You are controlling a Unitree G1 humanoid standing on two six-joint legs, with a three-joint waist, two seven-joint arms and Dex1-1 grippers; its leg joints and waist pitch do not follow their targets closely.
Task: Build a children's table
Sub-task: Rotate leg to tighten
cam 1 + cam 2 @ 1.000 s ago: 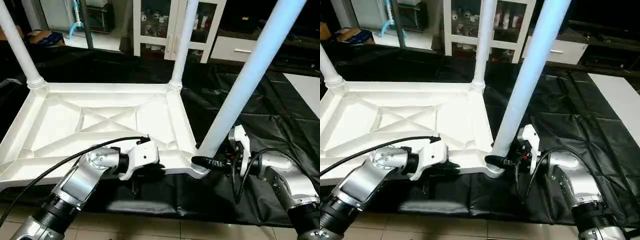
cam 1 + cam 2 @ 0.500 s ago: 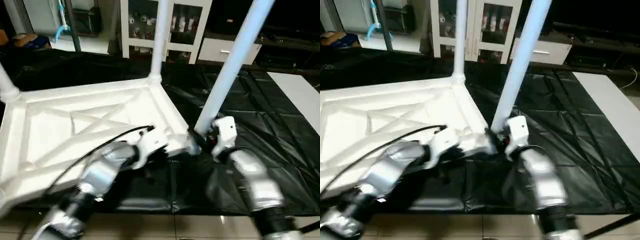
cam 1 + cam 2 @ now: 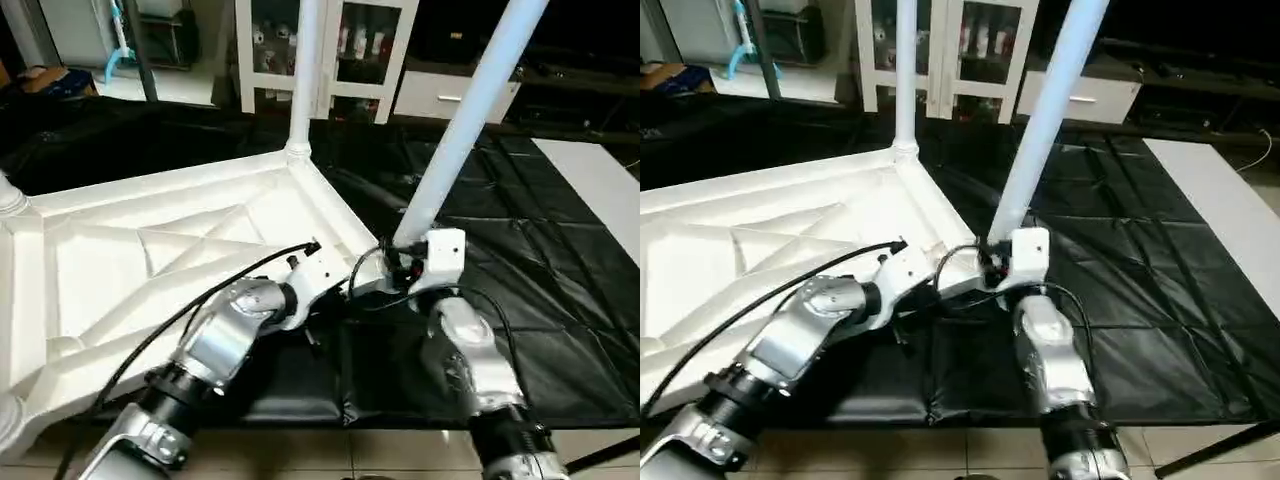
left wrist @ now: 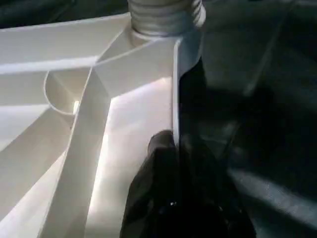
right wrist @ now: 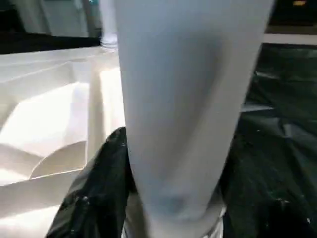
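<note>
Tabletop lies underside-up on the desk. Our left gripper pinches its rim; our right gripper clasps the leg at two o'clock. We should keep it upright while seating it.

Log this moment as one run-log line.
left gripper: shut on tabletop rim | right gripper: around near leg base | far leg: upright in socket

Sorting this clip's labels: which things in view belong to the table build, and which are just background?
Part of the job:
- tabletop, upside down, ribs showing
- near leg, held by the right gripper
- far leg, standing in its corner socket
- left gripper, shut on the tabletop's edge

Just lying about:
- black cover
- white cabinet
</note>
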